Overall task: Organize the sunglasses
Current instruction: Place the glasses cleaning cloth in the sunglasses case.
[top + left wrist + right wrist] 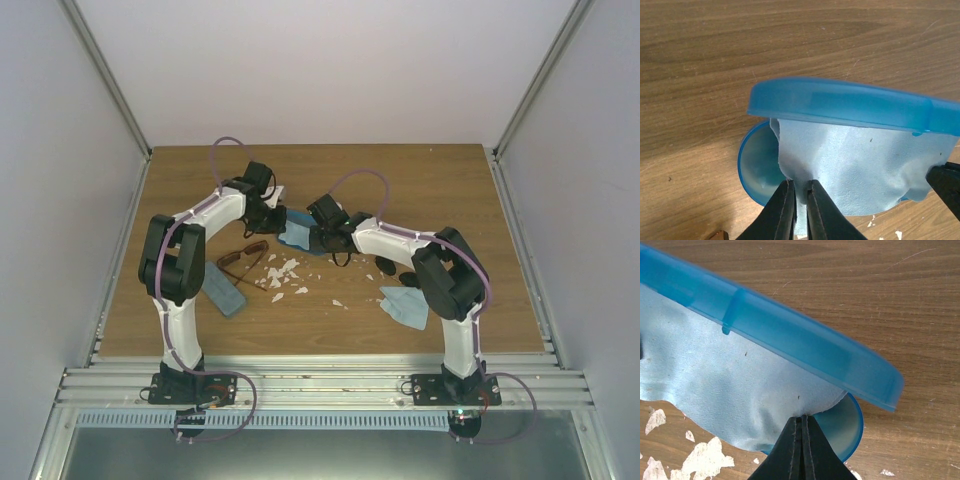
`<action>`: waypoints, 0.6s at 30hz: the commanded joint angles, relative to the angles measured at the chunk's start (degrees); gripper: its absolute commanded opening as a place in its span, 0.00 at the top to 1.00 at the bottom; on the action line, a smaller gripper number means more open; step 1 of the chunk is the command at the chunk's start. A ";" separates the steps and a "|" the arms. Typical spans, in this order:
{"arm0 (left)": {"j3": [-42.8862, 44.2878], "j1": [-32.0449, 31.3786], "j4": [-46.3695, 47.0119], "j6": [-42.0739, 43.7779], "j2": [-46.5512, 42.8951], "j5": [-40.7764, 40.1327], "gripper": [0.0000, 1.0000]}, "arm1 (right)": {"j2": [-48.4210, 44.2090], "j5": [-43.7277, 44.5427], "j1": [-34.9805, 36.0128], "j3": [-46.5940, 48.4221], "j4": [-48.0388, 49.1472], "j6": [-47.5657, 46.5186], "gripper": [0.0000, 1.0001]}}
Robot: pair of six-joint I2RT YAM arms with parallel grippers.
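Holding the cloth, left gripper (pixel 799 184): its fingers stood nearly together with a strip of the light blue cloth (pixel 855 165) nipped between them at its near edge.
Right gripper (pixel 801 417): its fingers were pressed flat together, with the tips touching the cloth's edge where it met the lower shell. Whether a fold was caught could not be told.
Blue oval case (pixel 297 232): it lay open mid-table between the two grippers, with the lid raised and the cloth spread inside and spilling over the rim.
Reddish-brown sunglasses (pixel 243 262): they lay on the table (pixel 420 180) beside the left arm, apart from the case and touched by neither gripper.
Black sunglasses (pixel 395 270): they lay on the table just beside the right arm, partly hidden by it.
Grey-blue case (pixel 222 293): it lay near the left arm, nearer the bases than the reddish-brown pair.
Second cloth (pixel 405 306): it lay flat near the right arm.
White scraps (pixel 285 272): they were scattered between the two pairs.
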 commanded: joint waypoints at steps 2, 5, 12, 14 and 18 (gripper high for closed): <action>1.59 0.28 -1.73 0.45 0.52 -0.59 0.83 | 0.18 1.79 -0.60 1.11 -1.63 0.77 0.95; 1.64 0.29 -2.16 0.13 -0.09 -1.02 0.76 | -0.77 1.96 -0.63 0.88 -1.79 0.54 0.85; 1.79 0.30 -2.58 -1.24 -3.66 -3.36 0.71 | -4.22 3.37 -0.36 -0.11 -1.61 -0.47 0.76; 1.53 0.24 -2.04 -1.81 -4.61 -4.32 0.72 | -4.42 2.74 -0.34 -0.18 -0.77 -1.57 0.76; 0.05 0.26 0.99 -3.32 -5.31 -3.33 0.79 | -3.35 -0.55 -0.33 0.34 2.20 -3.95 0.76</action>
